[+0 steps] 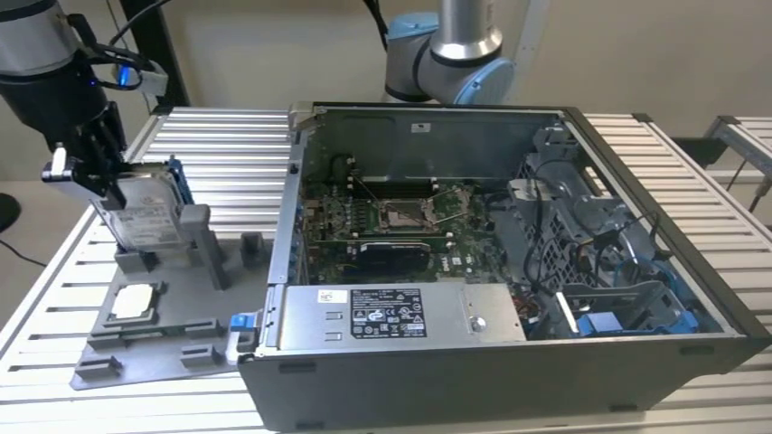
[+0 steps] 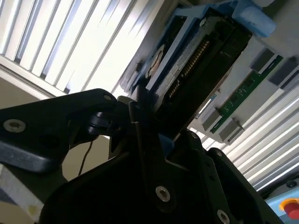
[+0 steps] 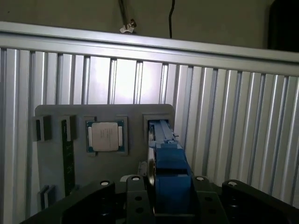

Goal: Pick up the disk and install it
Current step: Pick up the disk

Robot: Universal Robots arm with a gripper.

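disk [image 1: 154, 222]: stands on edge in a slot of the grey fixture tray [image 1: 169, 330], top edge exposed for a grasp from above | gripper [image 1: 111, 192]: clenched on that edge, flanking the blue carrier [image 3: 170, 168], seemingly for a straight lift | computer case [image 1: 507, 362]: open-topped beside the tray on the desk [image 1: 230, 154]

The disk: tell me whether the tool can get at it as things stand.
Likely yes: the tool is closed on the disk, which stands upright over the grey holder, and nothing sits between them.
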